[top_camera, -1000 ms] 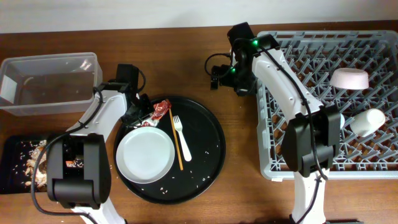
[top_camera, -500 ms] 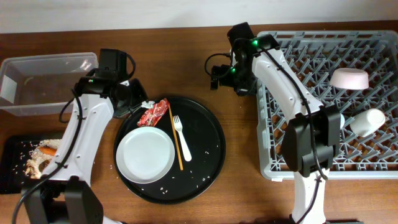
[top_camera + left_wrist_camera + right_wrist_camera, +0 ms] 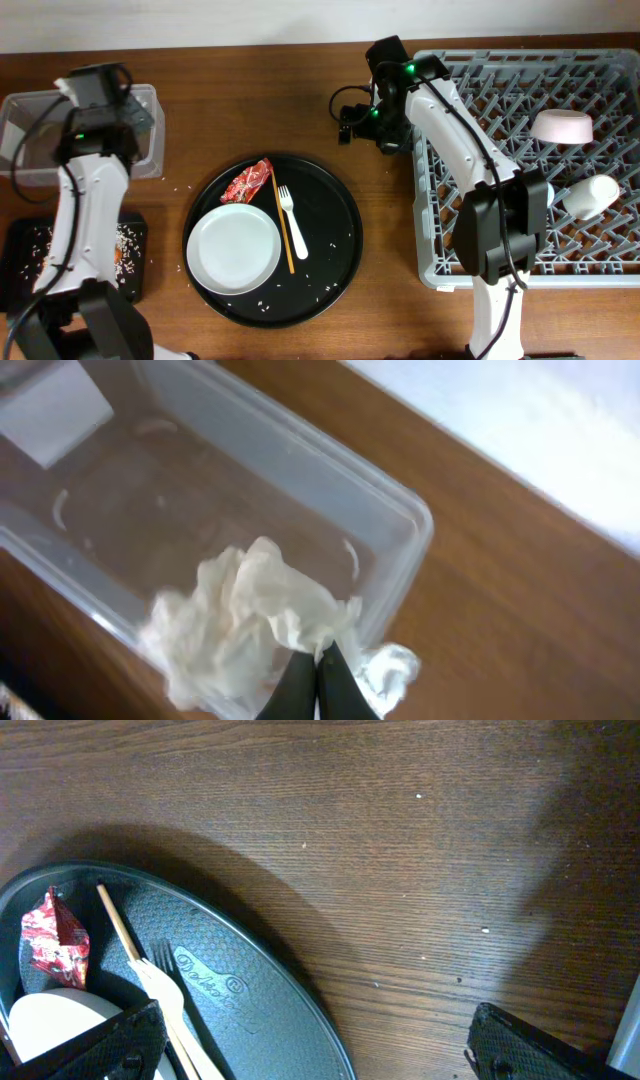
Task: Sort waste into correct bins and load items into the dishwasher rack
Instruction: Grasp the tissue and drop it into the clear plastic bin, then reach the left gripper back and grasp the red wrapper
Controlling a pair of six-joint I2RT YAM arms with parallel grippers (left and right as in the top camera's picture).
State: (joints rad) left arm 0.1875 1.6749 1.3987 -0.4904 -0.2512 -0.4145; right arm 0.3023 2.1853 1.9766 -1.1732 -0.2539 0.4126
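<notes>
My left gripper (image 3: 318,660) is shut on the white crumpled tissue (image 3: 240,610) and holds it over the near corner of the clear tub (image 3: 250,480). In the overhead view the left gripper (image 3: 122,125) is at the tub's (image 3: 40,110) right end. The red wrapper (image 3: 247,183), white plate (image 3: 234,250), white fork (image 3: 291,222) and chopstick (image 3: 283,225) lie on the round black tray (image 3: 335,240). My right gripper (image 3: 350,120) is open and empty above bare table, left of the grey rack (image 3: 600,265). The rack holds a white bowl (image 3: 563,126) and a white cup (image 3: 592,195).
The flat black tray (image 3: 20,265) with beige scraps lies at the front left, partly under my left arm. Rice grains are scattered on the flat black tray and the table. The right wrist view shows the wrapper (image 3: 55,935), chopstick (image 3: 120,930) and fork (image 3: 165,990).
My left arm has swung from the round tray's left edge up and left to the clear tub, carrying the tissue. The right arm has not moved.
</notes>
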